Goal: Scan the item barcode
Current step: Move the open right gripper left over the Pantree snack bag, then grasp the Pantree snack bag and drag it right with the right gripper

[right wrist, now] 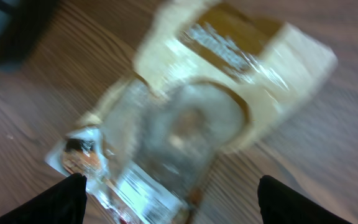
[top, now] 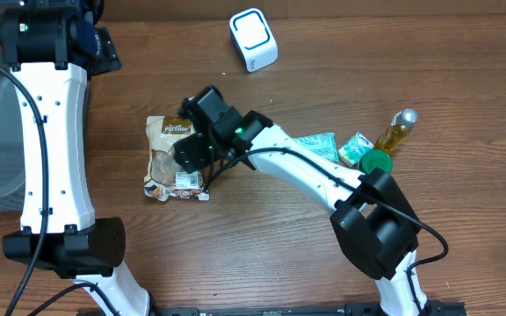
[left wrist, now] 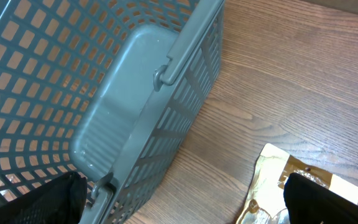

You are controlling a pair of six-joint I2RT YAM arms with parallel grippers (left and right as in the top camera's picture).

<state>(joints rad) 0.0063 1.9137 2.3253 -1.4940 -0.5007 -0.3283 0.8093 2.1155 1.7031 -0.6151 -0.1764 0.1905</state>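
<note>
I'm hovering the right tool (top: 190, 154), jaws wide and empty, right over the snack bag (top: 161, 165), which is lying flat mid-tabletop (top: 279, 254), long axis near-far. The left tool (left wrist: 185, 208), also wide, is idling far-left by the basket (left wrist: 135, 93).

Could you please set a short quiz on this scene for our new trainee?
1. True or false: the right gripper is shut on the snack pouch.
2. Which thing lies closest to the yellow bottle? A) the white device B) the green packet C) the snack pouch
3. Fill in: the left wrist camera looks mostly at a grey latticed ____.
Key: 1 false, its jaws stand open; 2 B; 3 basket.
</note>
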